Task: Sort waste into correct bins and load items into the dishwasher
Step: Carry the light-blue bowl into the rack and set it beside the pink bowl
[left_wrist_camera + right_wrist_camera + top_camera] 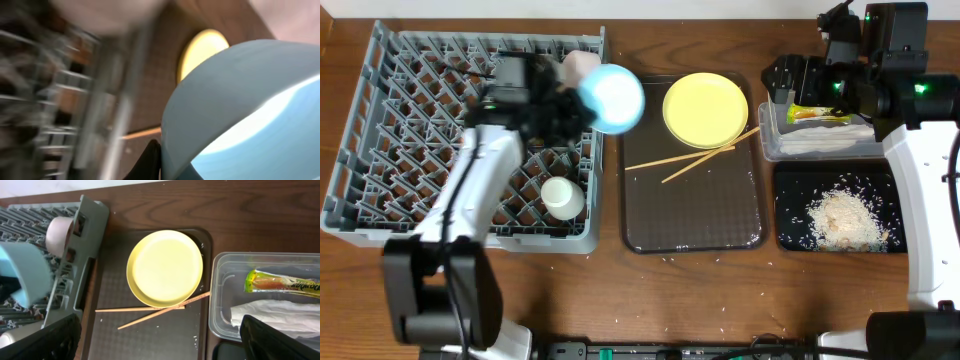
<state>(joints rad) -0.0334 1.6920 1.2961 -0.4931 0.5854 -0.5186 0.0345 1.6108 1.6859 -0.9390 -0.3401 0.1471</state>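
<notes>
My left end effector [570, 108] is clamping the round light blue bowl [613, 97], holding it tilted above the right edge of the large grey pegged plastic dish rack [380, 130]. My right end effector [785, 80] is hovering, fingers apart, above one end of the clear plastic rectangular tub [767, 150].

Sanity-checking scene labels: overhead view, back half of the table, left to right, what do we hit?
dish rack → light blue bowl, held up at the rack's right edge → yellow plate → clear tub with the snack wrapper in it.
</notes>
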